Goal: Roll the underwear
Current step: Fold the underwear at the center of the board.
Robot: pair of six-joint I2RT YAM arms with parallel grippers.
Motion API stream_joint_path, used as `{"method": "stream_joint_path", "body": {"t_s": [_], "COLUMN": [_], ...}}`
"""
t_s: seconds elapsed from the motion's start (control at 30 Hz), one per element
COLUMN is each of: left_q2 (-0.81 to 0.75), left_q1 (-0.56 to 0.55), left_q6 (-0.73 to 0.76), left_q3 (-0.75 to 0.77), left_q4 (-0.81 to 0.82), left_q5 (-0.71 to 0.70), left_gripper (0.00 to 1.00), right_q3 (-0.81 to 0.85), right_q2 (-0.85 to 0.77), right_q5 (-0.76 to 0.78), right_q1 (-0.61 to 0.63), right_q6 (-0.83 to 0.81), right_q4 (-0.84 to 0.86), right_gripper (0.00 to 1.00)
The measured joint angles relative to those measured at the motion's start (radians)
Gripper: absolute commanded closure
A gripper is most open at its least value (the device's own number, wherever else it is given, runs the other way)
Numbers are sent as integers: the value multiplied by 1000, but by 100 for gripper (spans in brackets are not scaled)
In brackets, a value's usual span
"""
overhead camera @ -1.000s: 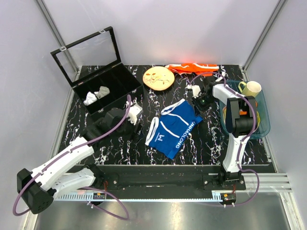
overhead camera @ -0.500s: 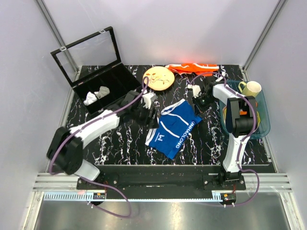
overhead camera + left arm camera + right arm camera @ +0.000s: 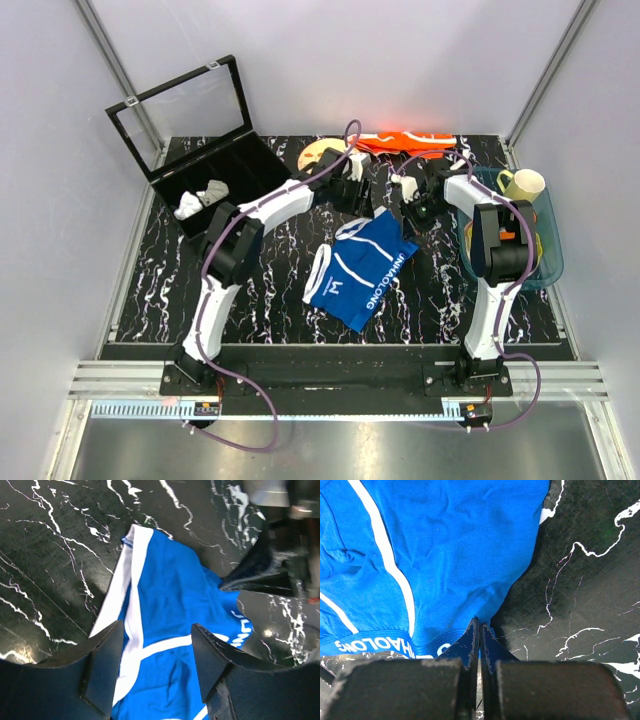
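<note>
marbled table (image 3: 255, 295): one underwear (image 3: 362, 270), left tool (image 3: 156, 630), right tool (image 3: 479, 626).

The royal-blue fabric briefs (image 3: 362, 268), with blue waistband, white trim lines and white lettering, lay unrolled and slightly rumpled, set diagonally on the black marbled tabletop (image 3: 275, 305), near its middle.

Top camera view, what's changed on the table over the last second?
The left gripper swung from the near left across the table and now hovers, fingers open, over the far edge of the underwear. The right gripper stayed in place and seems to pinch the fabric's edge. The underwear itself and the open black box stayed put.
</note>
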Motion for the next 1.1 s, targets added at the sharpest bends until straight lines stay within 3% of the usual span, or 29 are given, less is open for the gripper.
{"method": "stream_joint_path", "body": {"t_s": [0.63,0.73,1.0,1.1], "left_q2": [201,237,259,260], "left_q1": [-28,-33,-36,-35], "left_q6": [-79,-93,-116,-119], "left_q3": [182,218,239,239], "left_q4": [8,11,-1,0], "left_q5": [-111,-125,-157,-158], "left_gripper": [44,51,97,100], "right_q3": [0,0,0,0], "right_q2": [-3,-4,-4,-4], "right_q5": [-48,-50,-68,-73], "right_q1": [-21,-21,-26,-27], "right_q6": [16,18,19,19], "right_q4": [1,1,1,1], "right_gripper": [100,100,100,100]}}
